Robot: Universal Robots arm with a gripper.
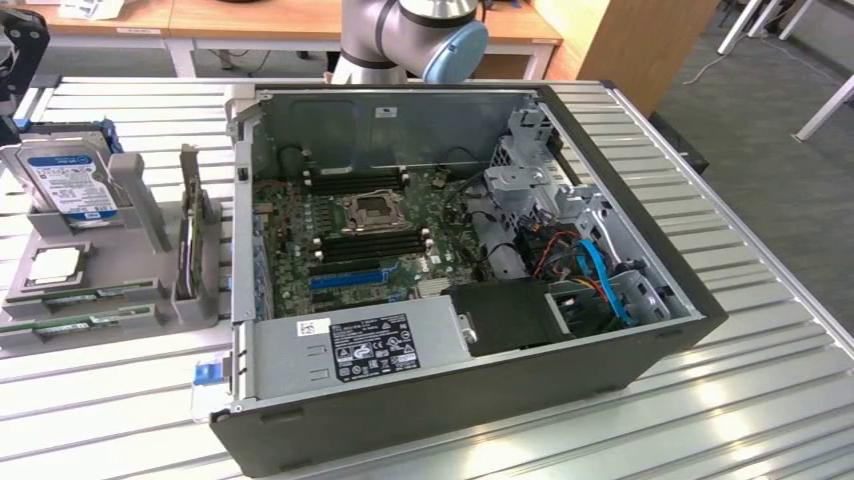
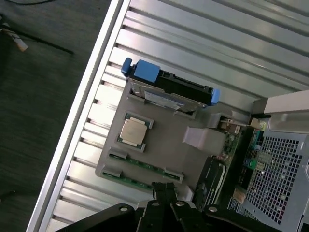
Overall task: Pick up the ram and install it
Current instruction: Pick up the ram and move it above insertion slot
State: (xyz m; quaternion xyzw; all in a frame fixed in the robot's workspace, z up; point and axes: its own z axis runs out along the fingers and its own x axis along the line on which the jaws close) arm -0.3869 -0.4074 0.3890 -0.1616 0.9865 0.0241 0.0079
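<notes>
Two green ram sticks lie side by side in slots along the near edge of a grey holder tray (image 1: pixel 134 305) at the exterior view's left. One ram (image 1: pixel 83 296) (image 2: pixel 145 167) lies nearer the tray's middle, the other ram (image 1: pixel 74 326) (image 2: pixel 126 180) at its edge. In the wrist view my gripper (image 2: pixel 163 186) hangs high above the tray, with its black fingers pressed together and nothing between them. The open computer case (image 1: pixel 641 345) lies on its side in the middle of the table, and the black memory slots (image 1: pixel 374 245) on its motherboard are bare.
The tray also carries a blue-labelled hard drive (image 1: pixel 70 185) (image 2: pixel 166 89), a square processor chip (image 1: pixel 54 265) (image 2: pixel 133 131) and an upright dark expansion card (image 1: pixel 194 240) (image 2: pixel 212 176). The arm's base (image 1: pixel 400 35) stands behind the case. The slatted metal table's edge (image 2: pixel 82 121) runs beside the tray.
</notes>
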